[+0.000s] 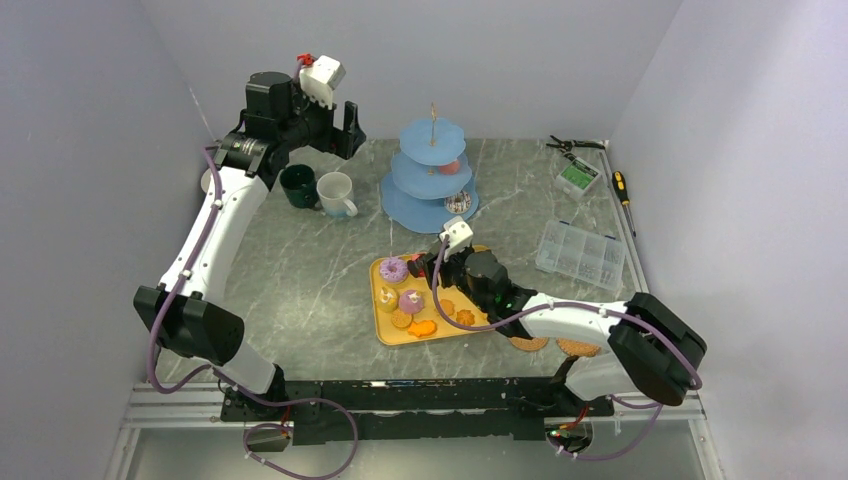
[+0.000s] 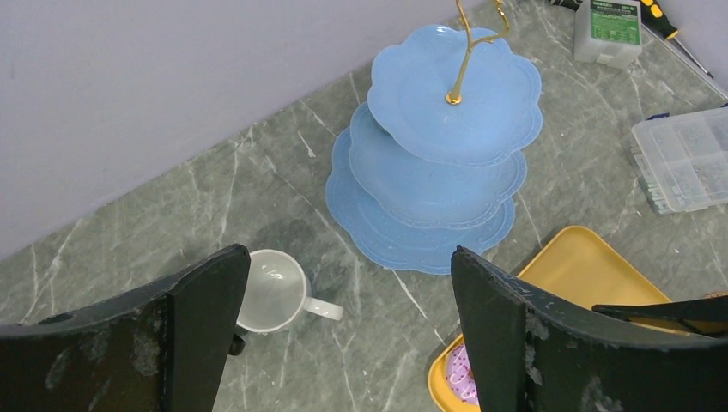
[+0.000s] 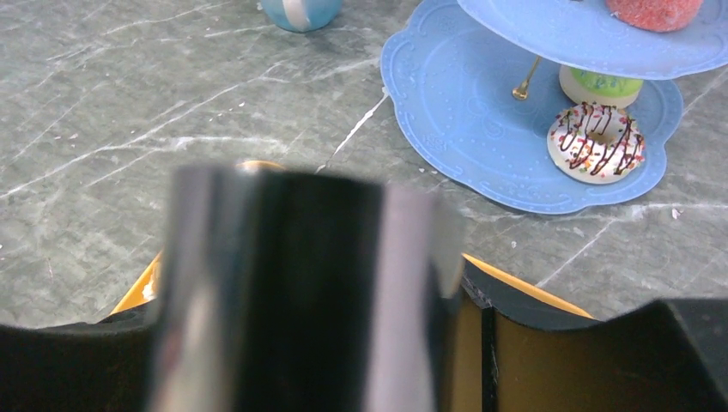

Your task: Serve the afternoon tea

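The light-blue three-tier stand [image 1: 420, 135] stands at the back centre; it also shows in the left wrist view [image 2: 412, 86] and the right wrist view [image 3: 464, 103]. It holds a sprinkled white doughnut [image 3: 595, 142], a green-topped cupcake [image 3: 601, 86] and a red cake [image 3: 652, 10]. The white mug [image 1: 335, 192] [image 2: 270, 290] and the dark green mug [image 1: 297, 185] stand left of it. A pink doughnut [image 1: 393, 268], cupcakes [image 1: 411, 300] and orange biscuits [image 1: 420, 327] lie on the yellow tray [image 1: 383, 335]. My left gripper [image 1: 335, 135] [image 2: 352, 335] hangs open and empty high above the mugs. My right gripper [image 1: 447, 262] [image 3: 360, 343] is over the tray, part open around the black tongs [image 3: 300, 283].
Two orange biscuits [image 1: 528, 343] lie on the table under my right arm. A clear organiser box [image 1: 580, 250] [image 2: 687, 159], a green-labelled box [image 1: 577, 177], pliers [image 1: 575, 145] and a screwdriver [image 1: 622, 188] sit at the back right. Walls close in on three sides.
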Available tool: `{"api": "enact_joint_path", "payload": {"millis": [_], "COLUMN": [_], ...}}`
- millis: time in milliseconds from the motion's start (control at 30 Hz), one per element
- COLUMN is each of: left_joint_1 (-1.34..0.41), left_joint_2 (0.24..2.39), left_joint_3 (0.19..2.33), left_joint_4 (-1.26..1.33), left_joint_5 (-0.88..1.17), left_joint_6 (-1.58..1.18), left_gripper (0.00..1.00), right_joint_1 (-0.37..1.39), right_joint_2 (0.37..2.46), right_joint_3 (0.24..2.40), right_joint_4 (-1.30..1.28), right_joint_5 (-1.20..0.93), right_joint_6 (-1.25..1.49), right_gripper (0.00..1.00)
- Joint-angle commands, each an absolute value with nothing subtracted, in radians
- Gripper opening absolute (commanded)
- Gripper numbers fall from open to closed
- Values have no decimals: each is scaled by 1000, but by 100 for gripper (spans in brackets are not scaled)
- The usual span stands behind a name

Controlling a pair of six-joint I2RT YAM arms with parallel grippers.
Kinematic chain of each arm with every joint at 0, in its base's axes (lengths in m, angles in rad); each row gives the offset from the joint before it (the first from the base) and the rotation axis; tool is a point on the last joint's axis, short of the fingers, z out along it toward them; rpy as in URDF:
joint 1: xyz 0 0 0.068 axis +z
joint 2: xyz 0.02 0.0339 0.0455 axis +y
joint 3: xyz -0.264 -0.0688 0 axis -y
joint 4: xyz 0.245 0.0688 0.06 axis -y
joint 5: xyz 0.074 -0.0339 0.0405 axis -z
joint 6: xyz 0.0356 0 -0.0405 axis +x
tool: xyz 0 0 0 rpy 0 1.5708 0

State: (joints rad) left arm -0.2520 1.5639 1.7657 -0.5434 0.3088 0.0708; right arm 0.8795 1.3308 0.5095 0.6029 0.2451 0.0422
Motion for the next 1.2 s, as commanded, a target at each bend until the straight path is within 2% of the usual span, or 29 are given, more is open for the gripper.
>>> {"api": "enact_joint_path", "payload": {"millis": [0, 400, 700, 900, 1167], "left_joint_1": [-249, -249, -249, -249, -249], "left_joint_2": [1517, 1513, 1509, 1507, 1506], "left_joint_3": [1778, 1783, 1778, 1778, 1776], "left_joint_4": [-514, -513, -520, -519, -515], "left_joint_5": [344, 345, 344, 343, 334], "left_joint_6": [71, 81, 87, 90, 101], "left_gripper": [93, 93, 93, 93, 93], "right_joint_1": [879, 871, 865, 800, 677], "right_joint_2": [1321, 1418, 1341, 1296, 1400], "right_joint_3": [546, 548, 576, 604, 683], "right_joint_4": [633, 679, 666, 646, 662], "right_joint_5": [249, 214, 244, 232, 143], "right_joint_6": [37, 74, 10, -31, -30], "right_gripper": [66, 66, 51, 49, 49]}}
